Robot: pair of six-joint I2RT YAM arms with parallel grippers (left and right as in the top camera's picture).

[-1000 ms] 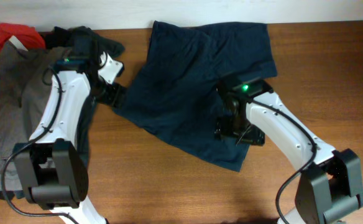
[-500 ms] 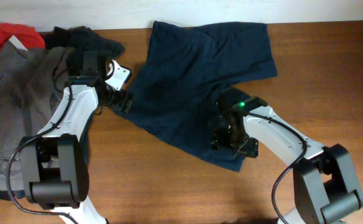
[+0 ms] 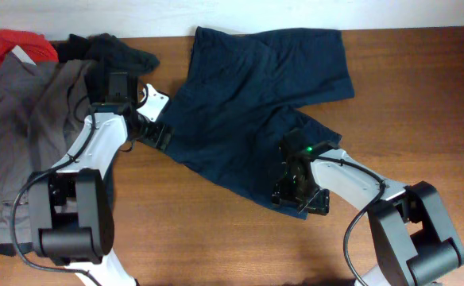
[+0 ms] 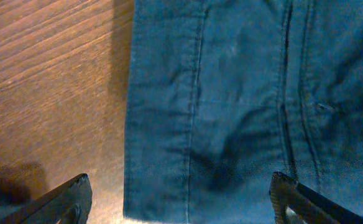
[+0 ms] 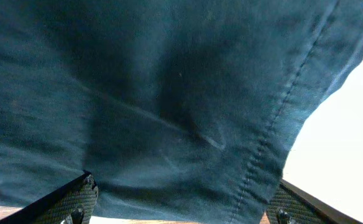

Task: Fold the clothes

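The navy shorts point(image 3: 248, 103) lie spread flat in the middle of the table point(image 3: 423, 119), reaching toward its far edge. The left gripper point(image 3: 159, 133) is at their left hem, jaws wide apart, the cloth between the fingers but not pinched. The right gripper point(image 3: 295, 197) is over the near hem, equally wide, gripping nothing. Grey trousers point(image 3: 13, 135) lie along the left edge.
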